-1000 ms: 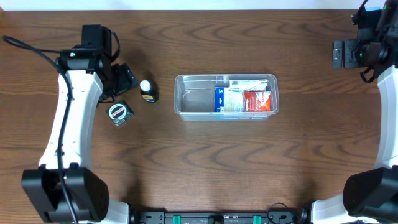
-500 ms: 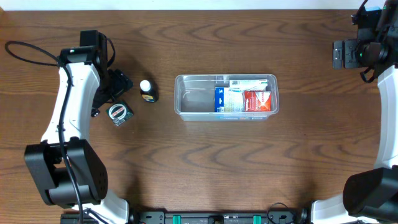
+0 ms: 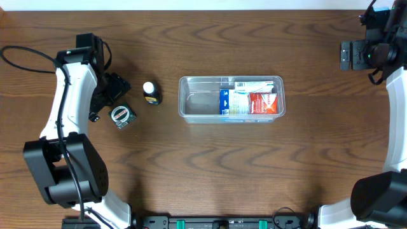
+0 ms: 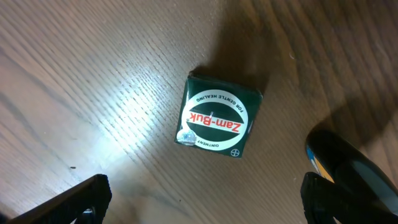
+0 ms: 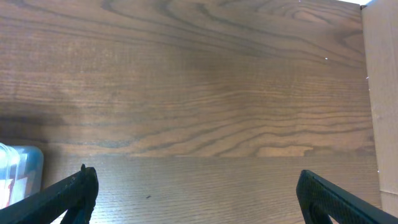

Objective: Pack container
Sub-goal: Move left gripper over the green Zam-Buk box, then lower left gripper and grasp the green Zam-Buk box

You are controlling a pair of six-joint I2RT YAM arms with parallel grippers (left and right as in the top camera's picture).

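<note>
The clear plastic container sits at the table's middle with several packages in its right half; its corner shows in the right wrist view. A small dark green Zam-Buk box lies left of it, also in the left wrist view. A small dark bottle with a white cap stands between box and container; its edge shows in the left wrist view. My left gripper is open, hovering just above-left of the green box. My right gripper is open and empty at the far right.
The packages in the container include a blue-and-white one and a red one. A pale cardboard edge shows at the right of the right wrist view. The wooden table spreads around.
My left arm has swung a little to the left and back, with the gripper staying near the green box. The right arm, container, bottle and box have not moved.
</note>
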